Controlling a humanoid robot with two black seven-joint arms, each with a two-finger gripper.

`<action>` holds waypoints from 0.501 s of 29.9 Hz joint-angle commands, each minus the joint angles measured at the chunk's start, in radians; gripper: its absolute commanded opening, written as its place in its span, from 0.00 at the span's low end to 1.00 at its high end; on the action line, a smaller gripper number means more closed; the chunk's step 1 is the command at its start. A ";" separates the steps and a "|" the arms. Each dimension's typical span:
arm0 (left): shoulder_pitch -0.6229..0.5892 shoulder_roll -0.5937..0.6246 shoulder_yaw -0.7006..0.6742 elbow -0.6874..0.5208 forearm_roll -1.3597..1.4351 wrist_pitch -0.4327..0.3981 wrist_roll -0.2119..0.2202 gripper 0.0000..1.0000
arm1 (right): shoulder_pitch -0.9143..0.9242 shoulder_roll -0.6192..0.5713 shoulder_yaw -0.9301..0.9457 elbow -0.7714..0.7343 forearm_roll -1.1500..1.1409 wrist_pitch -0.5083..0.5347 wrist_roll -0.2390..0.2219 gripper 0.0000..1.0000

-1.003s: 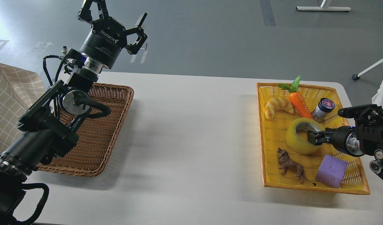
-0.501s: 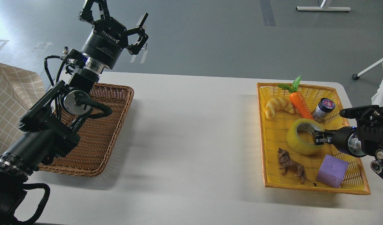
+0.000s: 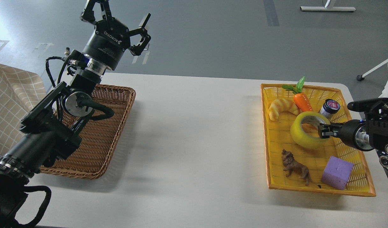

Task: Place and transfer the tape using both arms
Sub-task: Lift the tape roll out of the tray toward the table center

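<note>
The tape (image 3: 305, 134) sat in the middle of the yellow basket (image 3: 365, 186) at the right end of the table (image 3: 194, 142), tipped up on one side so that its open core faced up and toward the right arm. The right gripper (image 3: 322, 131) was clenched on the roll's near wall, one finger reaching inside the core and the other outside it, as far as the dark fingers could be read. The roll seemed raised a little off the basket floor, though that is a judgement.

Close around it lay a croissant (image 3: 282, 107) and a carrot (image 3: 302, 99) toward the far rim, a small jar (image 3: 329, 108) just beside the gripper, and a toy lion (image 3: 294, 167) and a purple block (image 3: 337, 172) nearer the front rim.

The relation that mattered was sideways: the tape was at the far right, and the left gripper (image 3: 117, 14) hung high over the far left with its fingers spread wide and nothing in them, above the brown wicker basket (image 3: 117, 120). The two were well apart, with bare table between. The right arm was plainly the nearer one, and the roll would probably have to travel leftward toward the middle, its ring turned so the left fingers could close across the wall.
</note>
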 commanded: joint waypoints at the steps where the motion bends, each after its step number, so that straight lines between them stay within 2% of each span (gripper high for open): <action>1: 0.000 0.000 0.001 0.000 0.000 0.000 0.000 0.98 | 0.007 -0.026 0.037 0.077 0.002 0.000 0.000 0.00; 9: 0.000 -0.001 0.001 0.000 0.000 0.000 0.000 0.98 | 0.093 0.000 0.093 0.134 0.002 0.000 0.000 0.00; 15: 0.000 0.000 0.001 0.000 0.000 0.000 0.000 0.98 | 0.181 0.095 0.080 0.129 -0.001 0.000 0.000 0.00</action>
